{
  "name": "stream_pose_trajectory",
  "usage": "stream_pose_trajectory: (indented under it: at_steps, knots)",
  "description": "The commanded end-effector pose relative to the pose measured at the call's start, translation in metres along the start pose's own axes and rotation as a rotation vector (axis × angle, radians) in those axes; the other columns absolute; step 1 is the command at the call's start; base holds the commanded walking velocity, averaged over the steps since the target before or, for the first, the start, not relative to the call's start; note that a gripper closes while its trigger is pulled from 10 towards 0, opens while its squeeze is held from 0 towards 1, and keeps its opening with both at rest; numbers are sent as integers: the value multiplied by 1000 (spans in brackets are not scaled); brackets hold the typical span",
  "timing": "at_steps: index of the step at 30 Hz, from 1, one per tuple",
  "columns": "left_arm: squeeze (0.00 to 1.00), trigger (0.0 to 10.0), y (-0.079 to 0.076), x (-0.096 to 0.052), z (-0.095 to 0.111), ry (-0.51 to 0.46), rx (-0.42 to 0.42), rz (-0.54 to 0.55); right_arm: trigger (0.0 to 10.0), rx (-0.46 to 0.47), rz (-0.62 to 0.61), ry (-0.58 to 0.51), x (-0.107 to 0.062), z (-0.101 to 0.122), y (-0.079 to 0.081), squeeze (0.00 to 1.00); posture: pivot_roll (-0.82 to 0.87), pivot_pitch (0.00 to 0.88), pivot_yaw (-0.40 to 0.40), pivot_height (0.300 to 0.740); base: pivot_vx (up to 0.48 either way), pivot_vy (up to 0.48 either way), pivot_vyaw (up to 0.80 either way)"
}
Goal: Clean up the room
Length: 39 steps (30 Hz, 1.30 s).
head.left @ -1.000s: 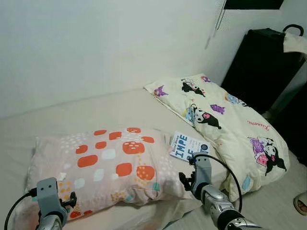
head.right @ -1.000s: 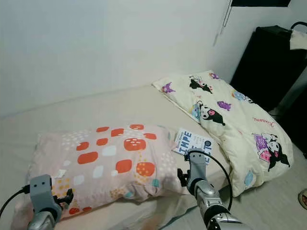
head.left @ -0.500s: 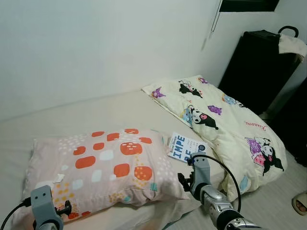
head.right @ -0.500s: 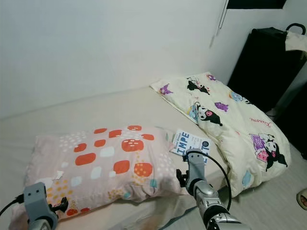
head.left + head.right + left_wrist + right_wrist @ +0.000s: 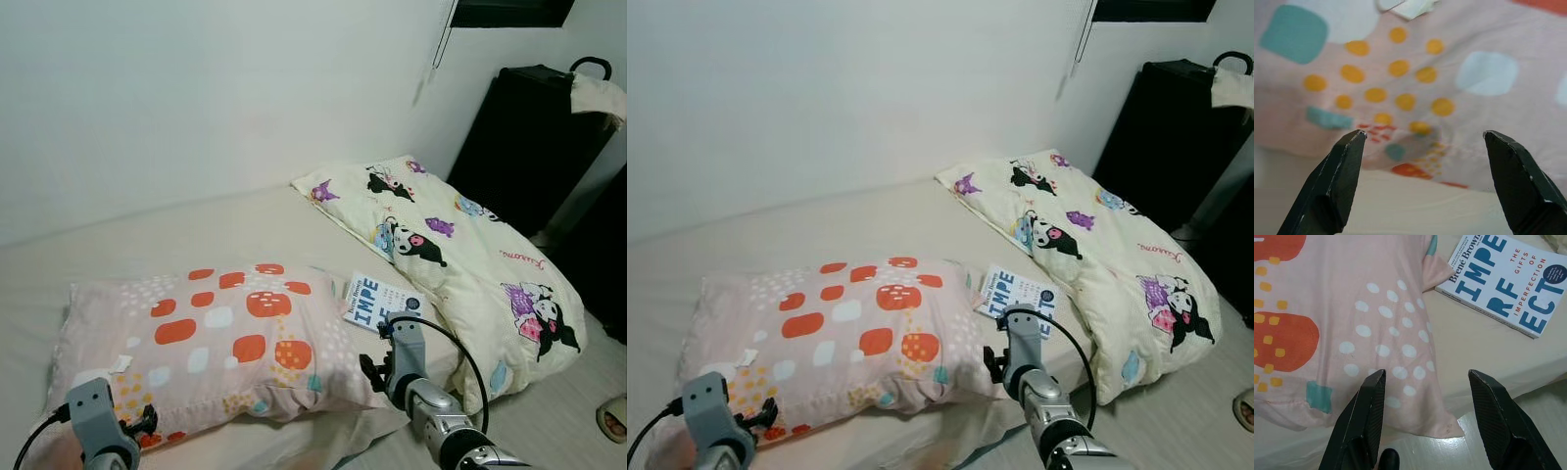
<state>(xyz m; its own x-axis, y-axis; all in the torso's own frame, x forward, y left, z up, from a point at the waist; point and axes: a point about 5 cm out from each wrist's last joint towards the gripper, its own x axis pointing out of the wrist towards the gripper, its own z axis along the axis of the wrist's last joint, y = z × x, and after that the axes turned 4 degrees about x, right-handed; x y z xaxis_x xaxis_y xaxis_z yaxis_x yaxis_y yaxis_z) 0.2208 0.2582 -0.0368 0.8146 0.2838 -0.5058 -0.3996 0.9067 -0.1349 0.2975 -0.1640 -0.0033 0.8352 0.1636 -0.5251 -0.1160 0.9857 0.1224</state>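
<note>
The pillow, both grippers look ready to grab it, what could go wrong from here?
The book lies right beside the pillow corner, so lifting might drag or knock it off the mattress. The open right gripper is over the pillow's thin corner, and the open left gripper at its edge; either hold could slip.

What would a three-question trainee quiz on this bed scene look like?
1. True or false: the white paperback book with blue lettering lies on top of the pink pillow with orange patches.
2. Which hand is nearest the book? A) left hand B) right hand
3. Fill in: both hands have their black fingers ____.

Key:
1. False: the book lies on the beige mattress, between the pillow and the cream cartoon-print quilt.
2. B
3. open
</note>
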Motion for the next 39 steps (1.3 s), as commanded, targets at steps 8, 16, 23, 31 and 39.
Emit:
stream_pose_trajectory:
  at_steps: [8, 16, 23, 31, 39]
  knots:
    - [0, 10000, -22, 8, 11, -22, -116, -96, 10000, 50, -32, 3, -1, -1, -5, 0, 22, 39, -88, 732, 0, 0, 0]
    - [0, 10000, -21, 10, 16, -25, -175, -98, 10000, 50, -35, 15, 0, -1, -5, 0, 25, 35, -84, 702, 0, 0, 0]
    - [0, 10000, -17, 12, 21, -40, -248, -76, 10000, 42, -22, 16, 0, 0, -2, 0, 27, 27, -87, 677, 0, 0, 0]
    - [0, 10000, -15, 14, 28, -64, -322, -17, 10000, 40, -13, 14, 1, 1, 0, 0, 28, 27, -87, 657, 0, 0, 0]
    - [0, 10000, -9, 16, 28, -42, -417, 87, 10000, 31, -4, 0, 1, 4, 0, 0, 22, 29, -82, 632, 0, 0, 0]
